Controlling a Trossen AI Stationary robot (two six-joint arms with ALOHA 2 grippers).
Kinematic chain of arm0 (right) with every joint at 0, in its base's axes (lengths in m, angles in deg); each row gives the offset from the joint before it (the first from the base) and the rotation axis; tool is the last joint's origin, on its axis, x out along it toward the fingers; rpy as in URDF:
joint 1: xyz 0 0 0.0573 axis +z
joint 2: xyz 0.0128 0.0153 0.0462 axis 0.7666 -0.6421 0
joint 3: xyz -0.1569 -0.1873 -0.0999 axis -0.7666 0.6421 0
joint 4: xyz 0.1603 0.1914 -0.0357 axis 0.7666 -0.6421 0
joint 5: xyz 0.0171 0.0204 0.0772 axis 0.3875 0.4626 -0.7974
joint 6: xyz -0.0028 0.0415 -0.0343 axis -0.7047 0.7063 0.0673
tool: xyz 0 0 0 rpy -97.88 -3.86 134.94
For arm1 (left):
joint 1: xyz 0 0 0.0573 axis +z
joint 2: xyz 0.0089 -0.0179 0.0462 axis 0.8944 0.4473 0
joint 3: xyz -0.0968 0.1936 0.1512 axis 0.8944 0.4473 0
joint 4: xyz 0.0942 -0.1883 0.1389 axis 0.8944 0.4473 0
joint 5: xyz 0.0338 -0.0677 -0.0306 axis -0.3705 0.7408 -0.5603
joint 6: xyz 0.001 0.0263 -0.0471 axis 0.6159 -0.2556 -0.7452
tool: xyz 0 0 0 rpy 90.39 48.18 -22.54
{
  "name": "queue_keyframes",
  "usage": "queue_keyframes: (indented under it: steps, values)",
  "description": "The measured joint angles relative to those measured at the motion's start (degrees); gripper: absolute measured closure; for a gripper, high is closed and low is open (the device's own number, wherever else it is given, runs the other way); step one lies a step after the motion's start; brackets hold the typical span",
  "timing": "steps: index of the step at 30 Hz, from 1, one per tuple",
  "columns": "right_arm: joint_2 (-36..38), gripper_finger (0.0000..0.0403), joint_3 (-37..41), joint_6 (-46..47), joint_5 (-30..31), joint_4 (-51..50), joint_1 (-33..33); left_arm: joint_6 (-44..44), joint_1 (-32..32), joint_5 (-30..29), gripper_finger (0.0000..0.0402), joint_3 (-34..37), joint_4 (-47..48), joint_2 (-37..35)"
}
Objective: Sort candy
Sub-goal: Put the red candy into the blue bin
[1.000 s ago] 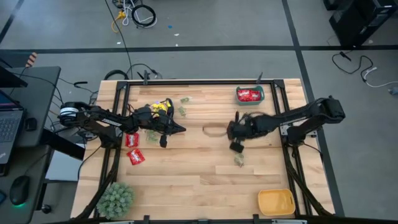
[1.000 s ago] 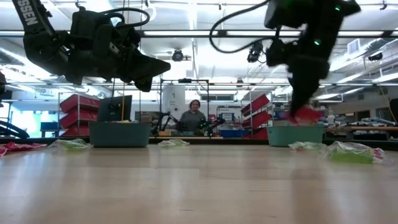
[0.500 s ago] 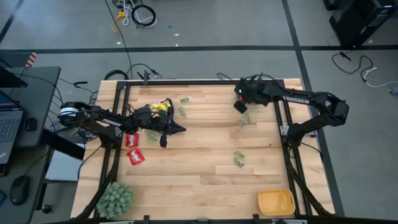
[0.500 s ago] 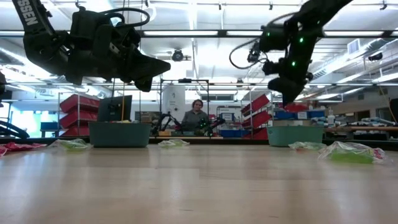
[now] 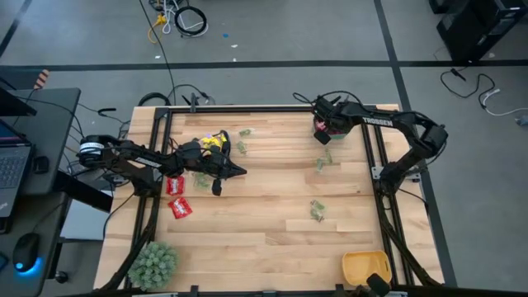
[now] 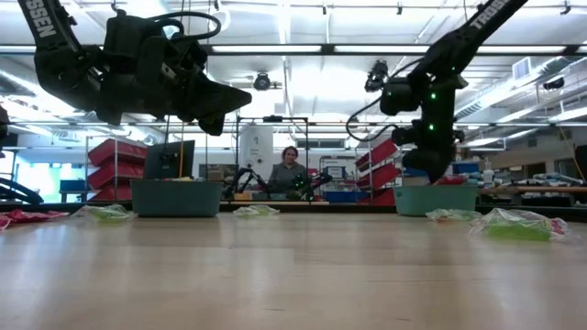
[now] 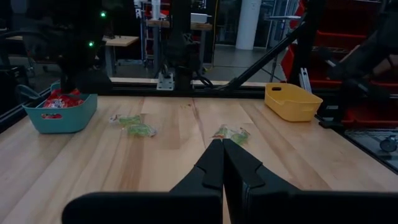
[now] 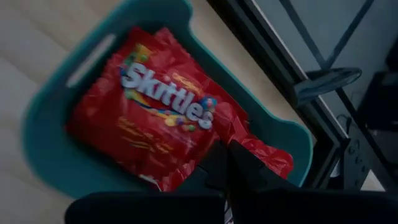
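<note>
1. Right gripper (image 8: 225,163): fingers pressed together, nothing visibly between them. It hangs directly over the teal bin (image 8: 43,149) at the far right corner of the table.
2. Teal bin contents: red Skittles packets (image 8: 165,121), the top one lying flat, label up, its long axis running along the bin's length. In the high view the bin (image 5: 342,125) shows red at its centre, partly covered by the arm.
3. Left gripper (image 7: 221,163): fingers closed tip to tip, empty. It is raised above the left half of the table, pointing across toward the right side.
4. Yellow bin (image 5: 365,267): near right corner of the table; no contents can be made out.
5. Candy, left side: yellow packets (image 5: 215,142) in a second bin by the left arm's wrist; two red packets (image 5: 176,185) and (image 5: 180,207) lying flat near the left edge.
6. Loose candy, pale green: packets (image 5: 323,160) just in front of the teal bin, another (image 5: 318,211) mid-right, and others (image 5: 243,134) near the far edge. Their orientation cannot be told.
7. Fuzzy green plant (image 5: 154,262): near left corner.
</note>
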Motion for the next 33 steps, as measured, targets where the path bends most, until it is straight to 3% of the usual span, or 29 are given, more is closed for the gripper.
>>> queue_keyframes:
  steps: [6,14,17,20,24,33]
  values:
    - [-0.3,0.0383,0.0,0.0,-0.6,0.1,-1.4,0.0,0.0,0.0,0.0401,0.0,0.0,0.0]
    - [0.1,0.0271,-2.0,0.2,-0.5,-4.9,-1.2,-0.1,0.0,0.0,0.0401,0.0,0.0,0.0]
    - [1.0,0.0255,-3.1,1.7,-2.1,-6.9,-0.9,-0.3,0.0,0.0,0.0401,0.0,0.0,0.0]
    - [2.4,0.0291,-2.9,2.0,-3.0,-6.7,-0.6,-0.3,0.0,0.0,0.0401,0.0,0.3,0.0]
    - [2.9,0.0386,0.0,2.2,-3.2,-6.5,-1.8,-0.5,0.0,0.0,0.0401,0.0,1.0,0.0]
    - [2.8,0.0401,5.4,3.2,-8.1,2.0,-2.9,-0.5,0.1,-0.2,0.0401,0.0,2.8,0.0]
